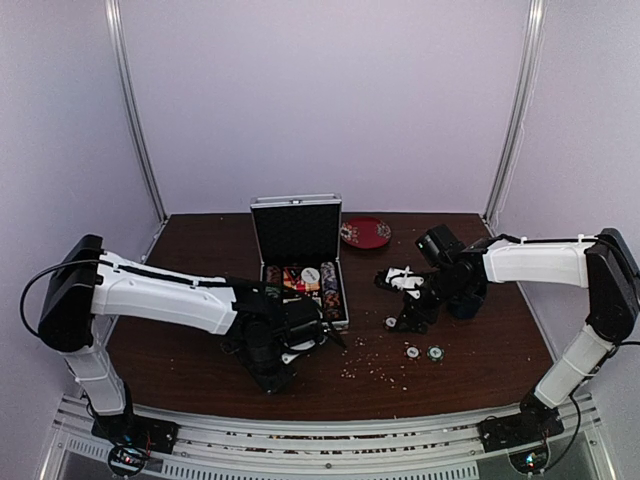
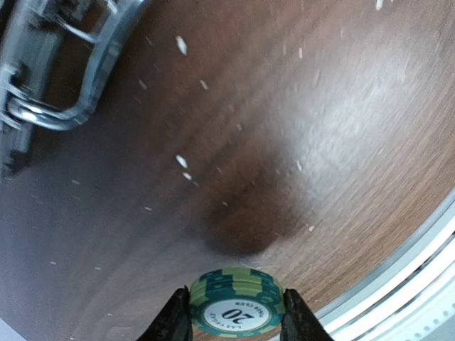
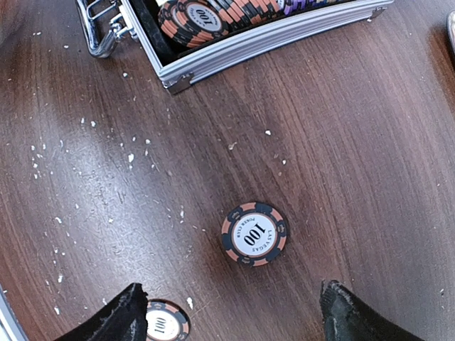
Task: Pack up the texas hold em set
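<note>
From above, the silver square aluminium case (image 1: 300, 262) stands open in the middle of the dark brown wooden table (image 1: 200, 240). Its lid is upright and rows of chips sit in its tray. The left end effector (image 1: 305, 338) hangs just in front of the case's near edge. The right end effector (image 1: 408, 310) is lowered to the right of the case, near three loose round poker chips (image 1: 412, 352) that lie apart on the table. A red round plate (image 1: 365, 232) sits behind, beside the lid.

At the left wrist, the end effector is closed narrowly on a small stack of green round poker chips marked 20 (image 2: 231, 288), pinched by the rims. The stack appears raised, since its shadow falls apart from it on the wood. The case's metal handle (image 2: 64, 92) shows blurred at the upper left.

At the right wrist, the end effector is spread wide and holds nothing. An orange-and-dark round poker chip marked 100 (image 3: 254, 234) lies flat just ahead of the gap between its fingers. A second chip marked 100 (image 3: 165, 325) lies touching or just beside one finger (image 3: 124, 320).

The step in hand looks like gathering stray chips into the case. The green stack probably needs carrying over the case wall and lining up with a free slot before it is let go. The right arm would have to centre on the flat, thin chip and descend squarely.
</note>
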Robot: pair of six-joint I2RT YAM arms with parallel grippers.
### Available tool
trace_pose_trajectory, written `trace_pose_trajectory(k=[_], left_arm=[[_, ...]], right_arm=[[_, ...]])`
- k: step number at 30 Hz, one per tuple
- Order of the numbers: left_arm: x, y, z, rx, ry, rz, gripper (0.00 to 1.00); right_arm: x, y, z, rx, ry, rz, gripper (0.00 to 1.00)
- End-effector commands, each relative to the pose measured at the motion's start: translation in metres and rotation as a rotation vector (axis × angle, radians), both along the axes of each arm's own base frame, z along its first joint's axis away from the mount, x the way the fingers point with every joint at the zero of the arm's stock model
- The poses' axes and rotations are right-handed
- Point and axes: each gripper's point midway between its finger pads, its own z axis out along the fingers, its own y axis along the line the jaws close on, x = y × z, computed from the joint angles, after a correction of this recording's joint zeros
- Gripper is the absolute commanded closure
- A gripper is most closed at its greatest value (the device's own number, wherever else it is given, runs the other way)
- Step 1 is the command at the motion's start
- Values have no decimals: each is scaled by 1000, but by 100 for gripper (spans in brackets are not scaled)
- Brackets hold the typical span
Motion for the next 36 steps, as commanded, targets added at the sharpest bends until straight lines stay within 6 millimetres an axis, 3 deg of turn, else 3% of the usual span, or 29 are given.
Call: trace_pose_trajectory(k=[1, 12, 19, 28, 36], left_arm=[[27, -11, 37, -57, -146, 21, 76], [126, -21, 80, -210, -404, 166, 76], [179, -14, 87, -261, -499, 240, 76], [205, -2, 71, -237, -533, 265, 76], [212, 3, 50, -231, -530, 277, 76]], right_arm=[[2, 5, 7, 5, -16, 13, 16], [2, 4, 8, 5, -20, 8, 16], [2, 3, 9, 3, -27, 6, 16], [4, 1, 10, -4, -36, 0, 16], [3, 1, 7, -10, -28, 0, 16]])
